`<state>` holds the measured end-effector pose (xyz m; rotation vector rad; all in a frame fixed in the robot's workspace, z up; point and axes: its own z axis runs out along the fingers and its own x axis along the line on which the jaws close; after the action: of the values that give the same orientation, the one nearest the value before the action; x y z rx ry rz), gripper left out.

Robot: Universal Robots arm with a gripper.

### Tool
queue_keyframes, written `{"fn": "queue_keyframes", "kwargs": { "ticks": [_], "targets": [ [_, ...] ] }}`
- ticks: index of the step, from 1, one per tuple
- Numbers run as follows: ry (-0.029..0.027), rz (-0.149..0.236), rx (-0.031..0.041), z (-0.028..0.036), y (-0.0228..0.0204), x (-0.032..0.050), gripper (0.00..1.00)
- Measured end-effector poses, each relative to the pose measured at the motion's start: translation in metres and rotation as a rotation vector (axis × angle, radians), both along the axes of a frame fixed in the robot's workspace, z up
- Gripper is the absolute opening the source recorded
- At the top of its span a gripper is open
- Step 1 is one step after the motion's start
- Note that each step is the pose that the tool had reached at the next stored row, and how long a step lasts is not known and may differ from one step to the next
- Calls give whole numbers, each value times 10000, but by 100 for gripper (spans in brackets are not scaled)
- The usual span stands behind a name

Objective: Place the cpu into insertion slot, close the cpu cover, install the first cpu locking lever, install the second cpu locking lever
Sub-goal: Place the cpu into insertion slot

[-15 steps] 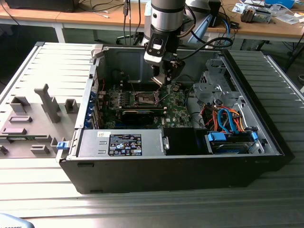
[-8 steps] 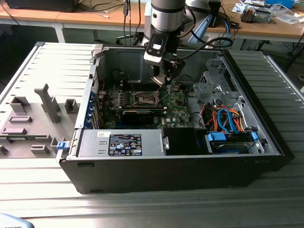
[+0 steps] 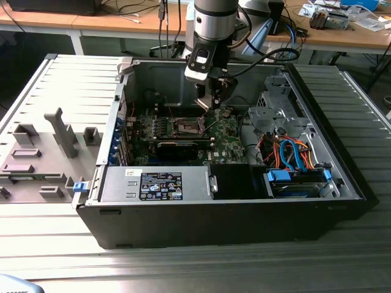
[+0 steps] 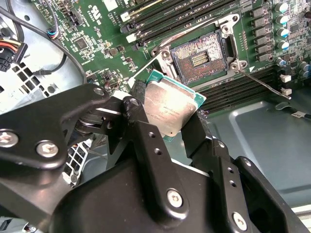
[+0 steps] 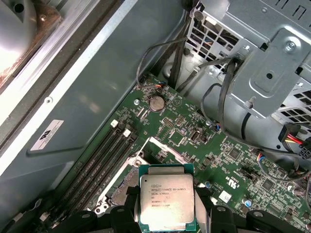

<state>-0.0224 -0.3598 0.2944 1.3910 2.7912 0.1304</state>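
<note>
At the exterior view's left, a grey fixture plate (image 3: 36, 152) with upright holders lies beside the open computer case (image 3: 244, 223). Inside the case, toward the far wall, the arm's gripper (image 3: 211, 105) hangs over the green circuit board (image 3: 229, 131), its two black fingers (image 4: 138, 109) closed on opposite edges of the cpu (image 4: 171, 109). The wrist views show the chip, metal face outward, held above the board and near the insertion slot (image 4: 199, 56), not seated in it. The slot stands uncovered with its contacts showing, and a thin metal rod (image 4: 265, 83) juts from one corner. To the exterior view's right sit a grey drive cage (image 3: 275, 113) and orange and blue cables (image 3: 293, 152).
</note>
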Motion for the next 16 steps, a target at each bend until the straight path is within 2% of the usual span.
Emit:
{"fn": "queue_keyframes", "kwargs": {
  "ticks": [16],
  "targets": [
    [0,-137,0,0,0,0,54]
  ]
}}
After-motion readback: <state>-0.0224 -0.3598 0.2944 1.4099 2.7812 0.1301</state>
